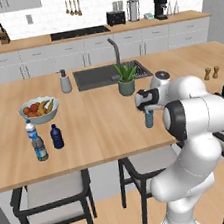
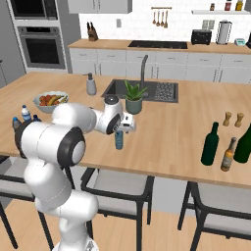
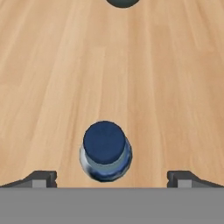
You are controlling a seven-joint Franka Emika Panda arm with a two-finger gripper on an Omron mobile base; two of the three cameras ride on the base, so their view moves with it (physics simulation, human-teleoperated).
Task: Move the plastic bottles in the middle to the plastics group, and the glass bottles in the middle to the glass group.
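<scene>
Left base view — gripper: seen poised directly above the water bottle, which stands upright on the worktop, mid-width, just in front of the potted plant.
Left base view — plastics group: found well apart, at the far left by the fruit bowl; the navy bottle is noted just beside it.
Left base view — risk: a long carry is judged necessary; a shallow hold near the cap could let the bottle slip on the way.

Right base view — water bottle: seen under the gripper, near the worktop's front edge.
Right base view — green wine bottle: observed upright at the right, near a small brown bottle and the dark glass bottle.
Right base view — risk: a tip toward the front edge is judged possible if one finger lands first.

Hand view — fingers: spread wide, nothing held; the tips are seen either side of the blue cap, well clear of it.
Hand view — centring: the cap is seen slightly left of midway.
Hand view — risk: uneven closing could shove the light bottle sideways and topple it; descent too far could press the cap.
</scene>
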